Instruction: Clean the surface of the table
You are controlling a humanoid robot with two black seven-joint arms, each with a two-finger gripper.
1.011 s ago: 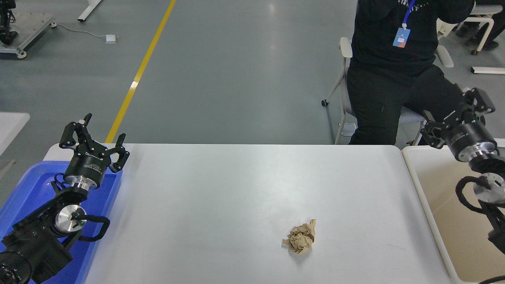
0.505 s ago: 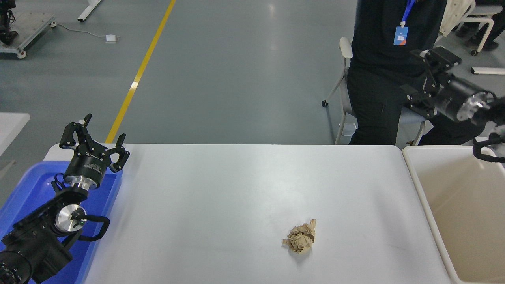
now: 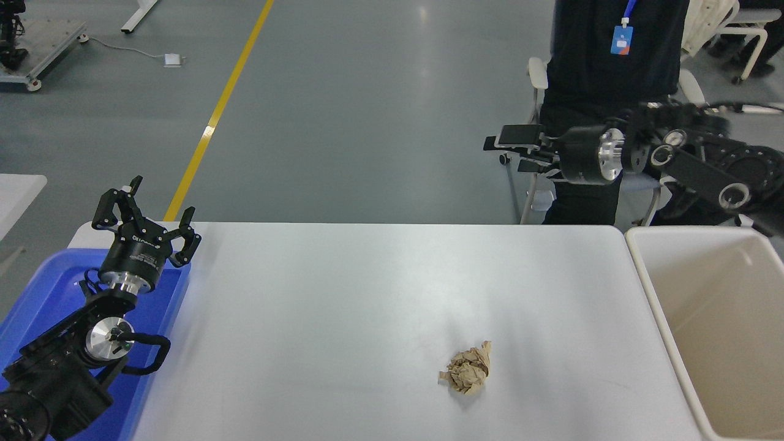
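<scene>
The white table surface (image 3: 343,306) fills the lower middle of the head view. A crumpled ball of brown paper (image 3: 467,370) lies on it, right of centre and near the front edge. My right gripper (image 3: 511,150) is open and empty, held high beyond the table's far right edge and pointing left, well apart from the paper. My left gripper (image 3: 147,214) is open and empty, parked over the table's far left corner.
A blue plastic tray (image 3: 46,288) lies under my left arm at the left. A beige rimmed bin (image 3: 716,331) stands at the table's right end. A person in black (image 3: 612,67) sits on a chair behind the far right corner.
My right arm has swung away from over the beige bin and to the left, and its gripper now points left above the table's far edge. The paper and the left arm have not moved.
</scene>
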